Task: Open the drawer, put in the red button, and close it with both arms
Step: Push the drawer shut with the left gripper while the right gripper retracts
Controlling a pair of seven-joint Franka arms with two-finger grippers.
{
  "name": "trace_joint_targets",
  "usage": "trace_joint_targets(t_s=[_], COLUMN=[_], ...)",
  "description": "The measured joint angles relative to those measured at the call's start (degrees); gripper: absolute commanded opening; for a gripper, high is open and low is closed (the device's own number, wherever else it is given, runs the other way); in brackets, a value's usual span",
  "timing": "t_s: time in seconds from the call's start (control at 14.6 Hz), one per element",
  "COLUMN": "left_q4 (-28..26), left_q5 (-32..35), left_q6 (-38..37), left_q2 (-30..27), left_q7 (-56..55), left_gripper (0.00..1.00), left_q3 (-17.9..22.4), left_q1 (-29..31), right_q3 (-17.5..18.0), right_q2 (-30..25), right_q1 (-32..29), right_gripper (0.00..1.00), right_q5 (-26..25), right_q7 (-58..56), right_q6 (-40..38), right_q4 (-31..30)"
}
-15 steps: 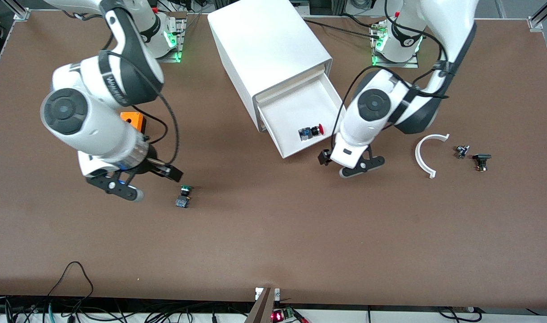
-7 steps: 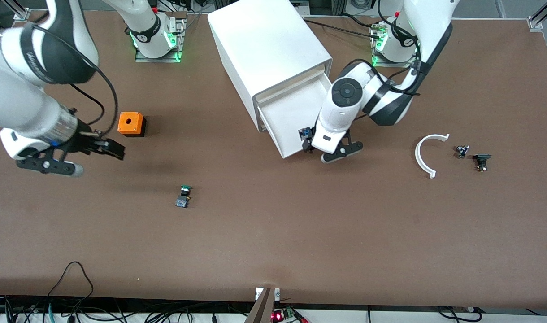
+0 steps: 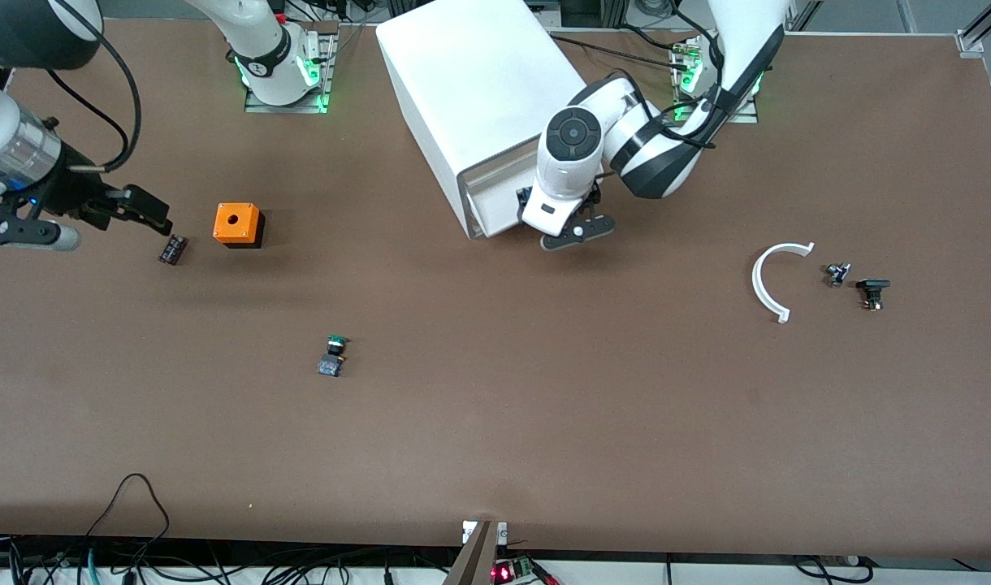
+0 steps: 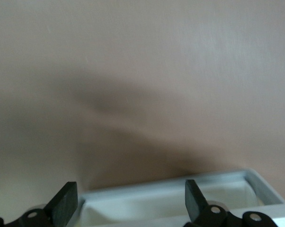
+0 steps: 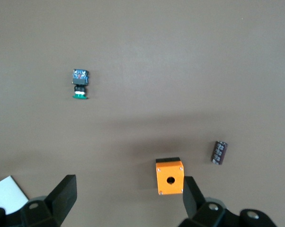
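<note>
Against the nearly shut drawer [image 3: 495,213] front presses the spread, empty left hand [image 3: 575,230]

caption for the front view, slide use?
Left gripper at the nearly closed drawer; right gripper beside the orange box.

Drawer [image 3: 495,213] in cabinet [image 3: 479,89]; left gripper [image 3: 562,236] at drawer front.

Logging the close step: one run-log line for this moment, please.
drawer: nearly shut | left gripper: open, at drawer front | right gripper: open, near orange box
</note>
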Motion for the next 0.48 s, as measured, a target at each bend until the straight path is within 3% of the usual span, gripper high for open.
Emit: trace_joint_targets(t_s=[0.48], left_q4=[-0.86], left_q5=[-5.52], left_q6=[-2.25], left_q2=[0.28], left_q7=[-0.23], left_gripper=[1.00], left_q3=[-3.38], left_q1=[-0.42], right_q3=[1.77], right_q2=[-2.43], right_q1=[0.74], right_gripper=[1.00], right_q5=[-3.36], right_q7=[3.52], right_q6=[-3.95], right_q4=[0.45])
